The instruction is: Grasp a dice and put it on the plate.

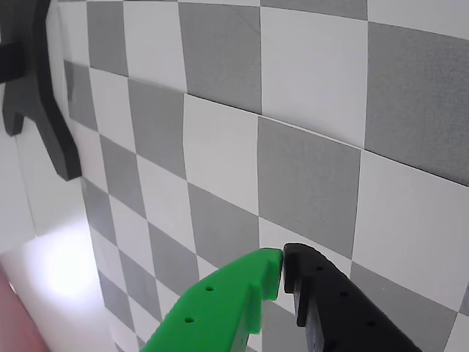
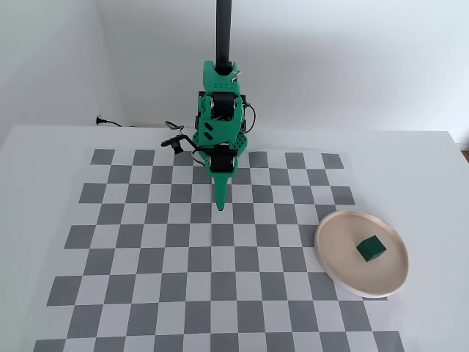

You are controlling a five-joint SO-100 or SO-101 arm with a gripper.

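In the fixed view the dark green dice (image 2: 371, 248) lies on the pale beige-pink plate (image 2: 332, 242) at the right side of the checker mat. My gripper (image 2: 220, 205) hangs over the upper middle of the mat, well to the left of the plate. In the wrist view the gripper (image 1: 283, 262) shows a green finger and a black finger with tips touching and nothing between them. The dice and the plate are out of the wrist view.
The grey and white checker mat (image 2: 183, 257) covers the white table. The arm's base (image 2: 220, 110) and a black post stand at the back, with cables beside them. A black bracket (image 1: 44, 110) shows at the wrist view's left edge.
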